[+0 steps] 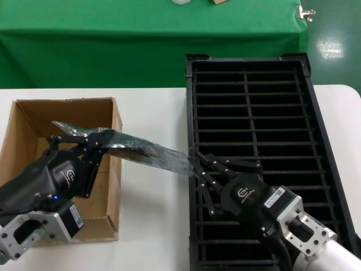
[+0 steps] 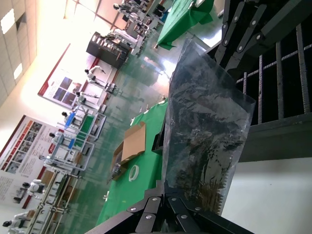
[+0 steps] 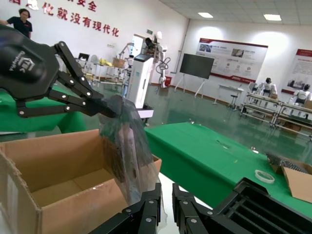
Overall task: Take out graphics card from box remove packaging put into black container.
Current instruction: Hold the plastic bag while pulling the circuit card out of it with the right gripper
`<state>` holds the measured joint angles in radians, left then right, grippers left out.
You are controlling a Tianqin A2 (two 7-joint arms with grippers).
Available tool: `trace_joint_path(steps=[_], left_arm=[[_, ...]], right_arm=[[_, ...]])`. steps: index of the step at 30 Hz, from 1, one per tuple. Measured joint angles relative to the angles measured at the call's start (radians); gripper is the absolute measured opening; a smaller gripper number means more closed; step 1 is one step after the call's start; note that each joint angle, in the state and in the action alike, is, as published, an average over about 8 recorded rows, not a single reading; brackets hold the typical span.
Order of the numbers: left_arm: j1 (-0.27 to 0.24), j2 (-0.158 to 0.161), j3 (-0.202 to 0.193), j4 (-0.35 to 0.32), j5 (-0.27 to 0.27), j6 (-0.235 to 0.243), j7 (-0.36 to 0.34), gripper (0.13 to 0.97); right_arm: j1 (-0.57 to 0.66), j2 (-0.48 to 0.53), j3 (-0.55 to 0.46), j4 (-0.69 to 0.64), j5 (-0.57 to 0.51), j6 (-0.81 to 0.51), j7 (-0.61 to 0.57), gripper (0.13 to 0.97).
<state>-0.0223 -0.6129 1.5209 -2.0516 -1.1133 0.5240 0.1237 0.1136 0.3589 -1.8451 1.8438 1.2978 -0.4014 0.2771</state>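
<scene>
The packaging [image 1: 148, 149], a crinkly silvery bag, hangs aslant between the box [image 1: 22, 121] and the black container [image 1: 313, 113]. A dark flat graphics card [image 2: 204, 122] shows through it. My left gripper [image 1: 110, 138] is over the box's right wall, shut on the bag's left part [image 2: 163, 191]. My right gripper [image 1: 198, 168] is at the crate's left rim, at the bag's other end. Its jaws stand a narrow gap apart [image 3: 166, 186], with the bag's lower edge [image 3: 131, 161] beside one fingertip. The box interior [image 3: 58, 161] looks bare.
The box and crate rest on a white table [image 1: 152, 226]. A green-clothed table [image 1: 113, 39] runs across behind it. The crate's slots [image 1: 248, 101] are in two columns. A tape roll [image 3: 264, 176] lies on the green cloth.
</scene>
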Motion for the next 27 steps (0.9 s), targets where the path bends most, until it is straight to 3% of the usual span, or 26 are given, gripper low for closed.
trace_joint_path(steps=[27], left_arm=[[0.000,0.000,0.000,0.000,0.000,0.000,0.000,0.139]], right_arm=[[-0.070,0.022,0.017,0.061,0.004,-0.033,0.005,0.135]])
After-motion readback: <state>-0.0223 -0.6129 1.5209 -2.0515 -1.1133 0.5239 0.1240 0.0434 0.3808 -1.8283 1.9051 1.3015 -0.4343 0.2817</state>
